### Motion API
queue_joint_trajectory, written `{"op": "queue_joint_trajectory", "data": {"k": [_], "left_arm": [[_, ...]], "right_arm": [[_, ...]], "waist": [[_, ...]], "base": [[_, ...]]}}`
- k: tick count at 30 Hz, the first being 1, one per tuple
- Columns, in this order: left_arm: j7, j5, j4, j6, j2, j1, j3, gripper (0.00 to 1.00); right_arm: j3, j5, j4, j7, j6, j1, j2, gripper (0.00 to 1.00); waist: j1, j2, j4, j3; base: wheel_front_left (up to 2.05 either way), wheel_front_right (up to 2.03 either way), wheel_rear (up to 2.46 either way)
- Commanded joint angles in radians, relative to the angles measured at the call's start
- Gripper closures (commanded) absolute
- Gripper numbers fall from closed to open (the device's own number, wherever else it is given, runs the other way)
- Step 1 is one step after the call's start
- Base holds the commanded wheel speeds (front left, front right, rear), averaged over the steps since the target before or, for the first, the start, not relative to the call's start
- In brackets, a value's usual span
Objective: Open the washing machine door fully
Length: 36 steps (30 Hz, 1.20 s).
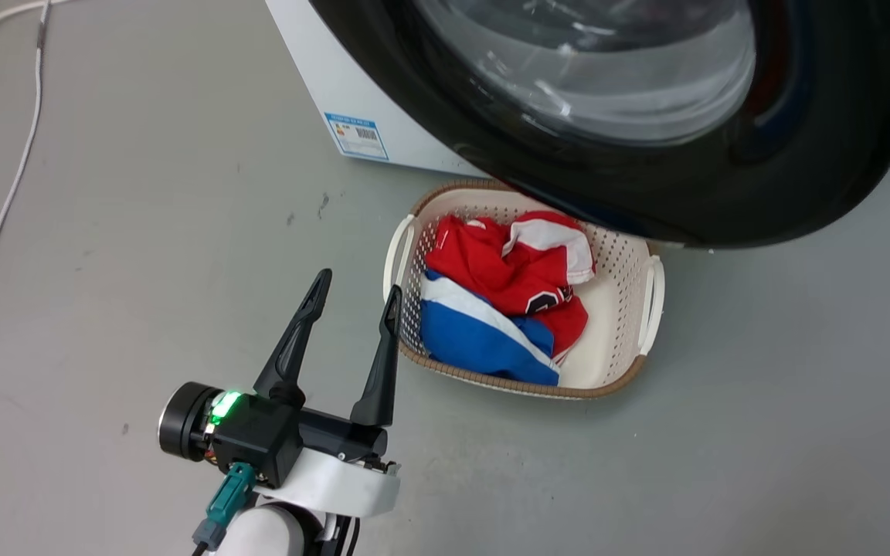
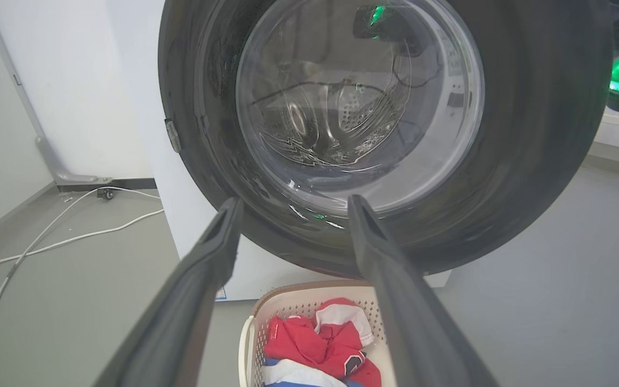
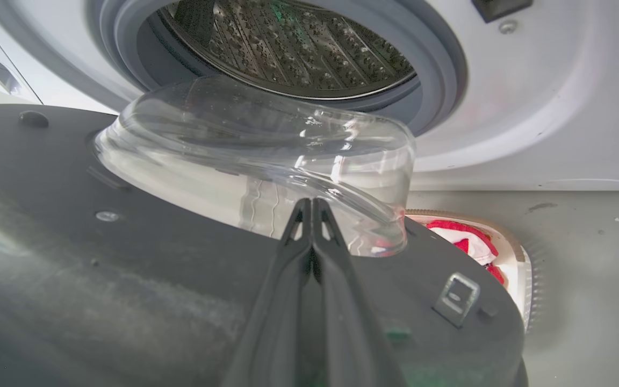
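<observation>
The washing machine door (image 1: 800, 177) is glossy black with a clear glass bowl and stands swung out from the white washing machine (image 1: 314, 69), above a basket. In the right wrist view its dark inner face (image 3: 127, 301) and bowl lie before the steel drum (image 3: 288, 48). My right gripper (image 3: 310, 204) is shut with nothing in it, on that inner side, its tips at the foot of the bowl. My left gripper (image 1: 358, 287) is open and empty, well above the floor left of the basket. It faces the door's outer side (image 2: 530, 134), clear of it, with its fingers (image 2: 293, 203) spread.
A cream laundry basket (image 1: 650, 297) with red, white and blue clothes sits on the grey floor under the door's lower edge. White cables (image 1: 8, 193) trail along the floor at the far left. A latch hook (image 3: 455, 298) sticks up from the door's inner face.
</observation>
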Motion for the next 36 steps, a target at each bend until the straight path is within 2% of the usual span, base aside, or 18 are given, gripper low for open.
{"op": "queue_joint_trajectory", "data": {"k": [1,10,14,22,36], "left_arm": [[-0.003,0.003,0.001,-0.003,-0.001,0.011,0.005,0.00],[-0.003,0.009,0.011,-0.006,-0.001,0.076,0.017,0.00],[-0.003,0.011,0.012,-0.005,-0.001,0.106,0.019,0.00],[-0.003,0.019,0.012,-0.009,-0.001,0.156,0.037,0.00],[-0.003,0.020,0.024,-0.022,-0.001,0.212,0.045,0.00]], "right_arm": [[0.002,0.007,-0.004,0.013,0.000,0.042,0.011,1.00],[0.008,0.061,-0.085,0.063,0.000,0.217,0.069,1.00],[0.010,0.122,-0.131,0.077,0.000,0.294,0.091,1.00],[0.060,0.218,-0.204,0.084,0.000,0.443,0.105,1.00],[0.325,0.488,-0.207,-0.022,0.000,0.615,0.108,1.00]], "waist": [[0.0000,0.0000,-0.003,-0.030],[0.0000,0.0000,-0.007,-0.140],[0.0000,0.0000,0.002,-0.187],[0.0000,0.0000,0.020,-0.252],[0.0000,0.0000,0.098,-0.319]], "base": [[0.00,0.00,0.00],[0.00,0.00,0.00],[0.00,0.00,0.00],[0.00,0.00,0.00],[0.00,0.00,0.00]]}}
